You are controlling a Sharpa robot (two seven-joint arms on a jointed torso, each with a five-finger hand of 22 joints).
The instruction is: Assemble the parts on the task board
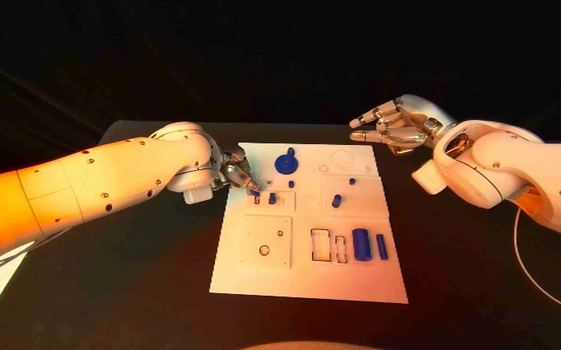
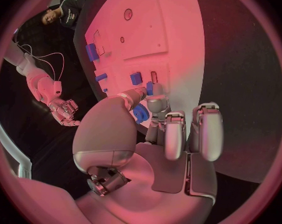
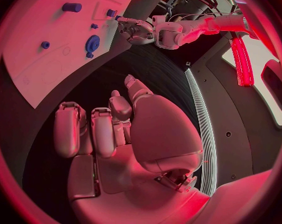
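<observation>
A black bench (image 1: 140,285) is carrying a white task board (image 1: 310,277) lying flat at its middle, with its long sides running from the near edge toward the far edge. No brand, label or readable writing is showing anywhere on the board or the arms.

The left robot hand (image 1: 237,176) is reaching over the board's left edge, about a third of the way down from the far edge. Its fingertips (image 2: 155,100) are pressing together around a small blue part (image 1: 255,193), pinching it well above the board surface. In the left wrist view the same blue part (image 2: 150,88) is sitting right at the tips of the thumb and a finger, while the other fingers are curling beside them.

The right robot hand (image 1: 391,127) is hovering off the board's far right corner, above the bench and well apart from the parts. Its fingers (image 3: 100,129) are curling inward and holding nothing.

Other blue parts are lying on the board. A round disc with a stem (image 1: 286,161) is sitting near the far edge, left of centre. Two small pegs (image 1: 336,200) are resting toward the right side of the middle. A fat cylinder (image 1: 361,244) and a thinner bar (image 1: 381,246) are lying side by side near the right edge, toward the near end, beside two narrow rectangular slots (image 1: 322,245).
</observation>
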